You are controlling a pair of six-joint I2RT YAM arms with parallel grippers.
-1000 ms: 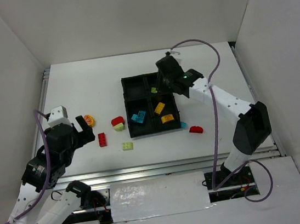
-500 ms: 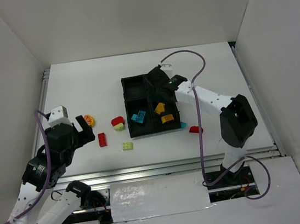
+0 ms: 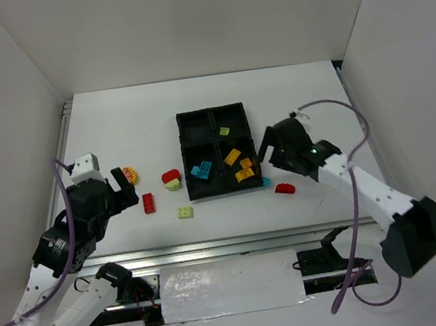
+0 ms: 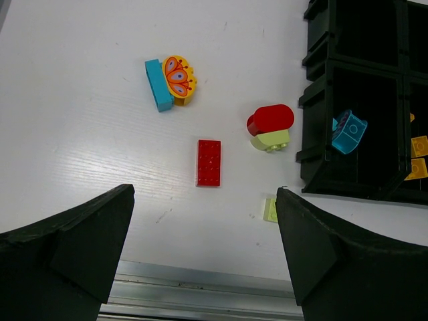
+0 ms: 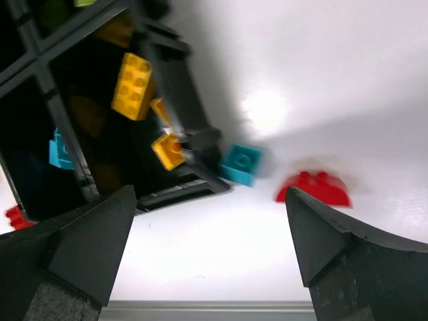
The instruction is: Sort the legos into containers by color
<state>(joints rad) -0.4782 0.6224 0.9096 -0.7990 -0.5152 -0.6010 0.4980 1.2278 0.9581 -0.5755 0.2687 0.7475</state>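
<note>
Right of centre in the top view, the right gripper (image 3: 269, 156) hangs spread and empty, just beside the right wall of the black tray (image 3: 218, 196). Tray contents: orange bricks (image 3: 233, 158) lower right, cyan bricks (image 3: 202, 169) lower left, lime brick (image 3: 224, 131) upper right. We judge we're between picks. The loose cyan brick (image 5: 241, 164) at the tray's corner and the red dome (image 5: 314, 189) near it look like the closest targets. The next move calls for descending with the jaws straddling one piece, then closing. The left gripper (image 3: 123, 188) is also spread and empty, above the red flat brick (image 4: 208, 162).
</note>
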